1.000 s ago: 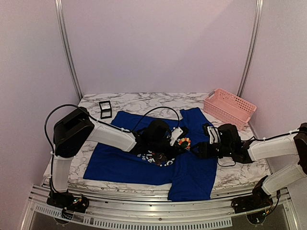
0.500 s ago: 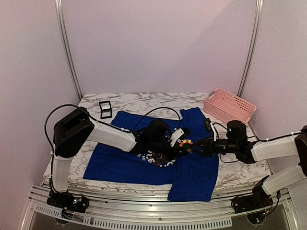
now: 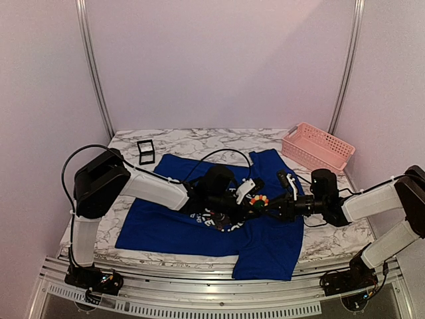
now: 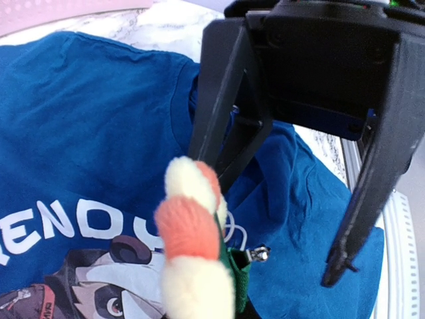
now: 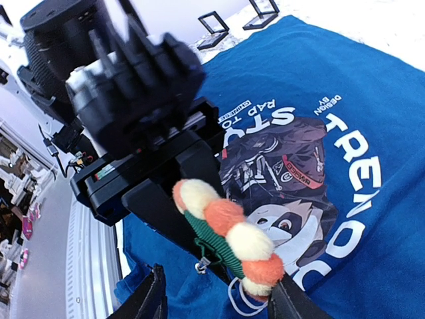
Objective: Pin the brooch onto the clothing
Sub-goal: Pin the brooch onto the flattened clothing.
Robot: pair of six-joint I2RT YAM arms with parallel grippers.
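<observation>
Blue shirt (image 3: pixel 172 219) with a white-and-black panda print and white lettering lies spread on the marble table (image 3: pixel 199 139), collar toward the right side. One lower part of it hangs over the near edge.

The brooch (image 3: pixel 257 199) is held up off the cloth, over the shirt just right of the print and between the two arms. It is a ring of fuzzy cream and orange balls on a green backing. In the left wrist view a small metal clasp hangs under that backing, clear of the fabric.

The left end effector (image 3: pixel 246 199) reaches in from the left and pinches the brooch by its green back. The right wrist view shows its black fingers closing on the backing from behind.

The right end effector (image 4: pixel 265 216) comes in from the opposite side with its fingers spread wide. One finger stands close beside the brooch and the other is well off to the side. In the right wrist view the brooch sits above and between these two fingertips, and neither is touching it.

A small black square box (image 3: pixel 146 151) stands on the table beyond the shirt's far left corner. A pink basket (image 3: pixel 312 153) sits at the far right corner, close behind the right arm.
</observation>
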